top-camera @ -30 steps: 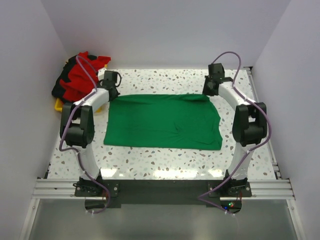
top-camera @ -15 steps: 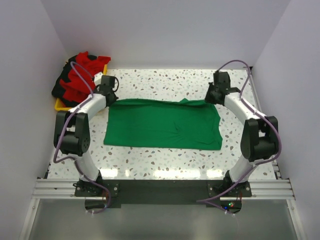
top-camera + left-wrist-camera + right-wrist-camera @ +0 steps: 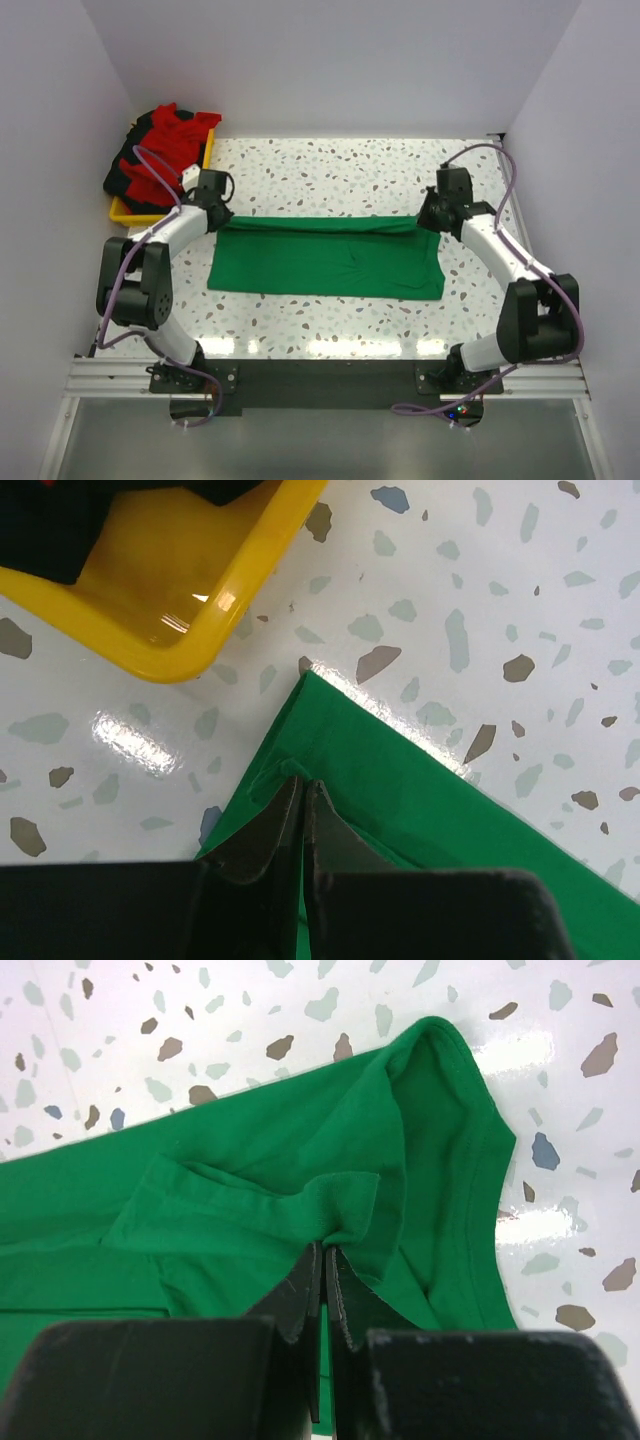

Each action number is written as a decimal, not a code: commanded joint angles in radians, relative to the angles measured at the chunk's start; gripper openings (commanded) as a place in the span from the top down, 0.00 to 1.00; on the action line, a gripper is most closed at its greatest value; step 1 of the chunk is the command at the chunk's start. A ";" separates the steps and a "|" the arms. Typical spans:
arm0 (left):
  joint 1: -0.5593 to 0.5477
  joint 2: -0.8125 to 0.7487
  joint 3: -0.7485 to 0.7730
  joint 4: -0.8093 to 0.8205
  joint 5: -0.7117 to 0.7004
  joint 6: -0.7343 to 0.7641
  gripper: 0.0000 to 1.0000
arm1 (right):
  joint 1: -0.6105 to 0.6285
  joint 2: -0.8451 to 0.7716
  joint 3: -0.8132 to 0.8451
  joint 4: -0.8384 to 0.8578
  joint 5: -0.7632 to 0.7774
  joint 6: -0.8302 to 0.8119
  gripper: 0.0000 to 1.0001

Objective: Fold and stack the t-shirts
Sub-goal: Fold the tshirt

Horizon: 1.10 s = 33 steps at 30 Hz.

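The bright green t-shirt (image 3: 330, 262) lies flat mid-table, its far edge lifted and doubled over toward the near side. My left gripper (image 3: 222, 216) is shut on the shirt's far left corner, and the left wrist view shows the jaws (image 3: 303, 780) pinching the green cloth (image 3: 430, 790). My right gripper (image 3: 426, 218) is shut on the far right corner; in the right wrist view the jaws (image 3: 325, 1247) hold a bunched fold of the green cloth (image 3: 250, 1160). Red and black t-shirts (image 3: 160, 150) sit piled at the far left.
A shallow yellow tray (image 3: 122, 210) holds the red and black pile in the far left corner, and its rim (image 3: 250, 570) is close to my left gripper. White walls enclose the speckled table (image 3: 330, 170) on three sides.
Both grippers have moved toward the near edge, drawing the green shirt's far edge over itself. The visible green area has become shorter front to back.
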State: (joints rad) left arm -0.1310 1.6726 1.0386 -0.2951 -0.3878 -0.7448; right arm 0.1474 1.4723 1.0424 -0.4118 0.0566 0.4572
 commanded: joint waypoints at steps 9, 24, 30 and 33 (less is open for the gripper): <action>0.010 -0.090 -0.060 0.053 -0.016 -0.037 1.00 | -0.005 -0.170 -0.153 0.027 -0.055 0.047 1.00; 0.010 -0.137 -0.137 0.076 -0.013 -0.050 1.00 | -0.003 -0.268 -0.260 0.016 -0.054 0.046 1.00; 0.008 -0.154 -0.173 0.096 -0.011 -0.054 0.98 | -0.005 -0.297 -0.308 0.025 -0.075 0.046 1.00; 0.010 -0.172 -0.199 0.112 -0.008 -0.059 0.91 | -0.003 -0.314 -0.334 0.033 -0.090 0.049 0.98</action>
State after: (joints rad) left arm -0.1310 1.5463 0.8604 -0.2447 -0.3874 -0.7773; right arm 0.1474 1.1965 0.7265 -0.4034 -0.0071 0.4976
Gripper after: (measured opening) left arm 0.071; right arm 0.015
